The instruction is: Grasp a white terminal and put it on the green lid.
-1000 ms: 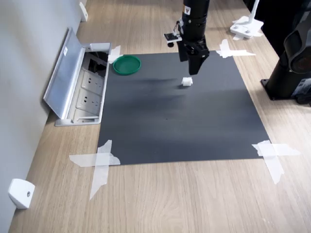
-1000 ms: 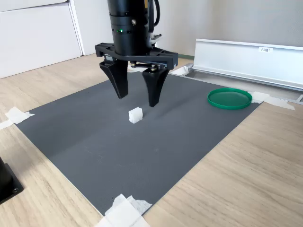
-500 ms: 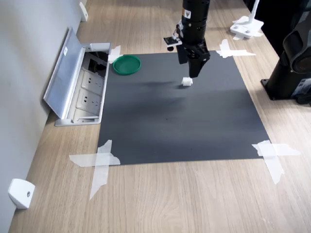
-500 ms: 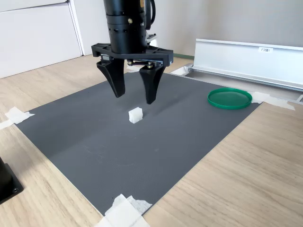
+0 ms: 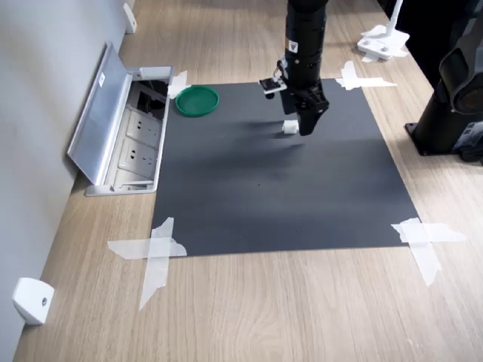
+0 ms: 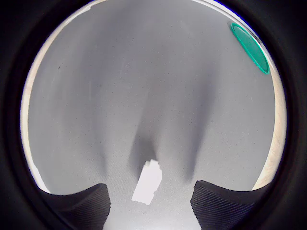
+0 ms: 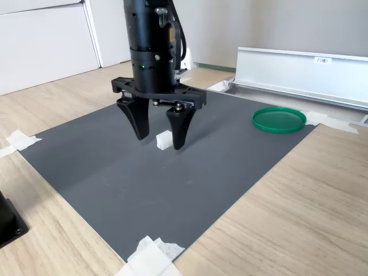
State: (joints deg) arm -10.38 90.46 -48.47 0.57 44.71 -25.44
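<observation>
Grasp step in hand. Gripper [image 7: 158,138] low over the dark mat [image 7: 115,172], fingers spread and holding nothing, the white terminal [image 7: 164,140] sitting on the mat between them in the second exterior view. Green lid [image 7: 279,119] lies well apart at the mat's corner. Next, by judgement: settle to mat level, then close squarely on the block.

The arm stands nearly vertical, wrist pointing straight down. Its gripper [image 7: 158,141] hangs low with the jaws spread wide apart, both black fingers [image 7: 179,127] aimed downward, their tips close to the surface
</observation>
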